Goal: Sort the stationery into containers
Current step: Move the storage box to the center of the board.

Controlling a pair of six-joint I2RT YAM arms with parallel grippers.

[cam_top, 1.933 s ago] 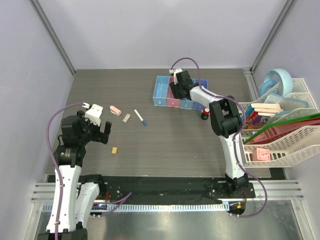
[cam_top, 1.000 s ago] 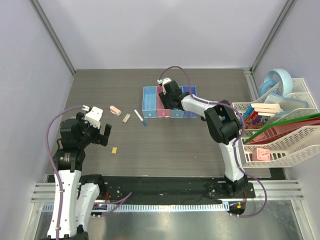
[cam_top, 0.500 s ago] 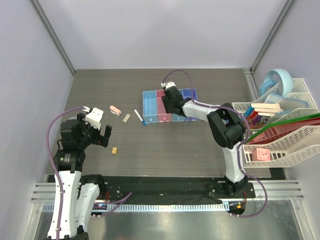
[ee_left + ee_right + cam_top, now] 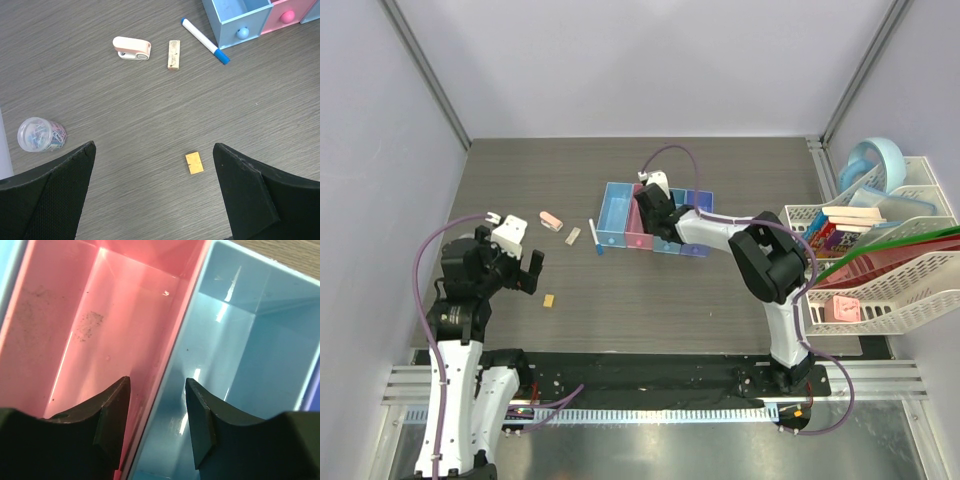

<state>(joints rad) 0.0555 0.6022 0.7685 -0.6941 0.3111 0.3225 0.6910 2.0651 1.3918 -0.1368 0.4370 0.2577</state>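
Observation:
The containers (image 4: 620,215), a joined row of light blue, pink, light blue and darker blue bins, lie tilted mid-table. My right gripper (image 4: 653,213) reaches into them. Its jaws (image 4: 156,385) straddle and hold the wall between the pink bin (image 4: 100,315) and the light blue bin (image 4: 250,355). To the left lie a pink stapler (image 4: 131,48), a tan block (image 4: 173,54), a blue-capped white pen (image 4: 205,34), a small yellow block (image 4: 194,163) and a clear round tub (image 4: 41,135). My left gripper (image 4: 154,147) hangs open above the yellow block, holding nothing.
A white rack (image 4: 895,300) with books and folders stands along the right edge, with a pale blue round object (image 4: 875,165) behind it. Grey walls close in the left and back sides. The pen's cap lies close to the leftmost bin (image 4: 235,20).
My right gripper has drawn the row of containers leftward and nearer, and the row has turned to a slant, almost reaching the pen. The left arm has stayed still.

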